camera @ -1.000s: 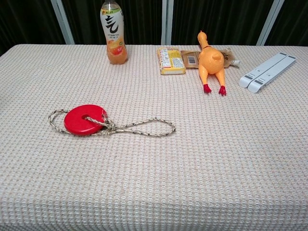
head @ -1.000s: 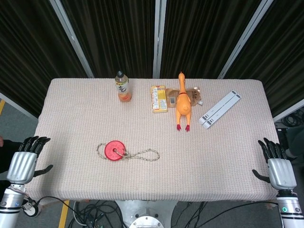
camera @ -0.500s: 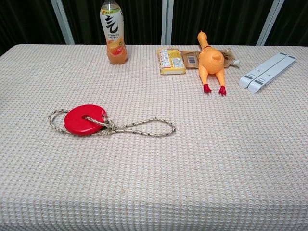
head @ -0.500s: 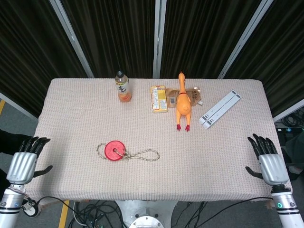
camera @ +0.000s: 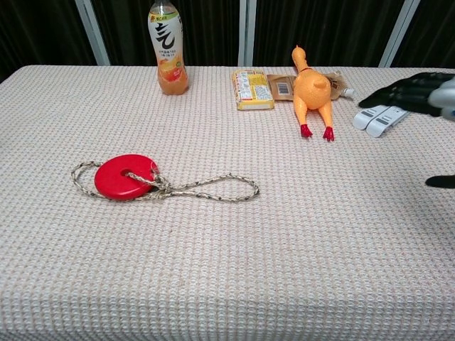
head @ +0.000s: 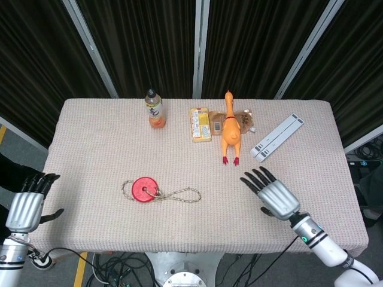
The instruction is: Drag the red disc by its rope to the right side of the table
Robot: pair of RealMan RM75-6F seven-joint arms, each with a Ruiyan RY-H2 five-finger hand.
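On the Table: One Disc, One Rope, Both Hands Free

From the head view, one red disc (head: pixel 144 189) lies left of centre on the table (head: pixel 90 137), its single rope (head: pixel 179 194) looped out to the right. One right hand (head: pixel 276 197) hovers over the right part of the table, fingers spread and holding nothing, well apart from the rope. One left hand (head: pixel 27 203) hangs off the left edge, fingers apart, also holding nothing. Along the far side stand one bottle (head: pixel 154 109), one yellow packet (head: pixel 200 124), one rubber chicken (head: pixel 230 130) and one white folding stand (head: pixel 276 137)

From the chest view, the red disc (camera: pixel 126 176) sits at left with the rope (camera: pixel 213 187) trailing right; the right hand's fingers (camera: pixel 398 92) show at the right edge, apart
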